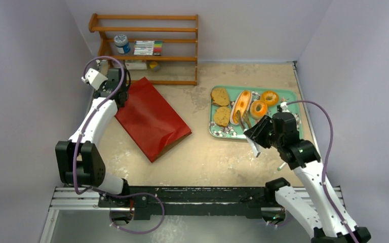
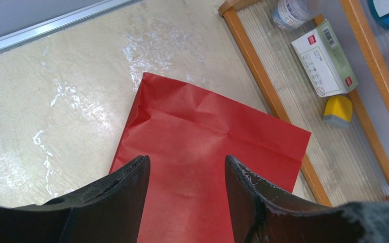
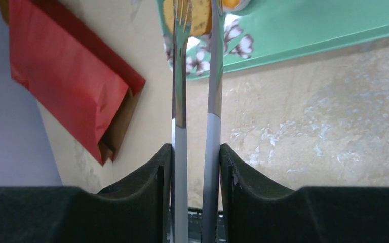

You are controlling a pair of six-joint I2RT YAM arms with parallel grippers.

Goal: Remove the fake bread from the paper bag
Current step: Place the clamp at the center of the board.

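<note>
Lying flat, the red paper bag [image 1: 149, 117] shows a brown mouth; right pincer [image 3: 196, 152] grips tongs [image 3: 180, 76], left pincer [image 2: 186, 160] gapes empty.

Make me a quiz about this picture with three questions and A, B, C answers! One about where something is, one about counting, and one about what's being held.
1. Where is the toy bread?
A) in a blue bowl
B) on the green tray
C) in a basket

2. How many round brown slices are there?
A) one
B) four
C) two

3. What is the right end effector doing?
A) gripping metal tongs
B) hanging open and empty
C) holding a cup

Answers:
1 B, all the bread in view lies on the tray.
2 C, two sit together at the tray's left end.
3 A, it is clamped on both tong arms.
</note>
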